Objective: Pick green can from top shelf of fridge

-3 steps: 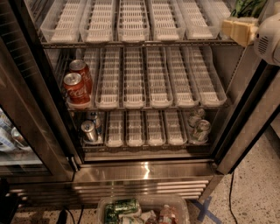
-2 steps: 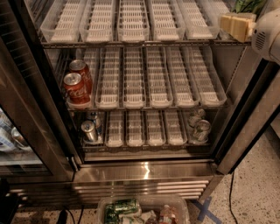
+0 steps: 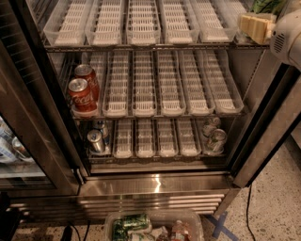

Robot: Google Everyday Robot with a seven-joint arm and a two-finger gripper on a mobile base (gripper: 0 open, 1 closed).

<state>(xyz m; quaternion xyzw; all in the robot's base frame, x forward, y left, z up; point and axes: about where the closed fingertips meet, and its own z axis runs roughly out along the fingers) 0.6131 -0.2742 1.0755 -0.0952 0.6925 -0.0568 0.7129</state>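
Note:
The fridge (image 3: 155,186) stands open in front of me. Its top shelf (image 3: 141,46) carries a row of clear-white slotted lane trays. The green can (image 3: 267,5) shows only as a mottled green patch at the top right edge, at the right end of the top shelf. My gripper (image 3: 254,27), beige at its tip on a white arm (image 3: 288,34), is at the top right, right below and against the green can. Most of the can is cut off by the frame edge.
Two red cola cans (image 3: 83,94) stand at the left of the middle shelf. Silver-grey cans sit at the left (image 3: 97,140) and right (image 3: 215,139) of the bottom shelf. A clear bin (image 3: 155,227) with cans lies on the floor in front. The door frame (image 3: 263,136) is at the right.
My gripper has shifted slightly up and to the left at the right end of the top shelf. The cans and trays have not moved.

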